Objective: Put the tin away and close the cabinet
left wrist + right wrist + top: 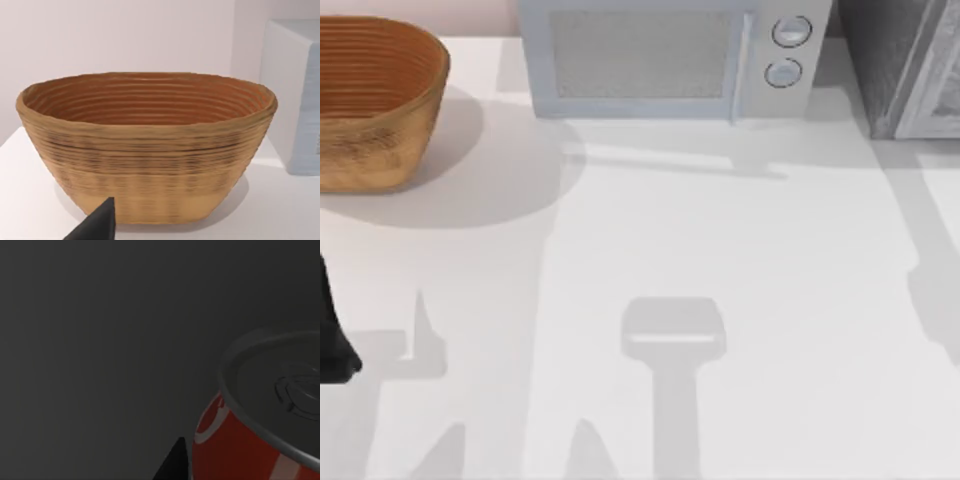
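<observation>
Tin (235, 450) close beside right gripper's fingertip (175, 462), dark surroundings.

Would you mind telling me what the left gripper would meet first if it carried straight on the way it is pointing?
Most likely the basket: it sits straight ahead of the left gripper's fingertip, though depth is unclear.

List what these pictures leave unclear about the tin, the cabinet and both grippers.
- Tin: right wrist view is dark and cuts its lower part off.
- Cabinet: top view's edge cuts it off, door state unclear.
- Left gripper: only a dark tip in the left wrist view.
</observation>
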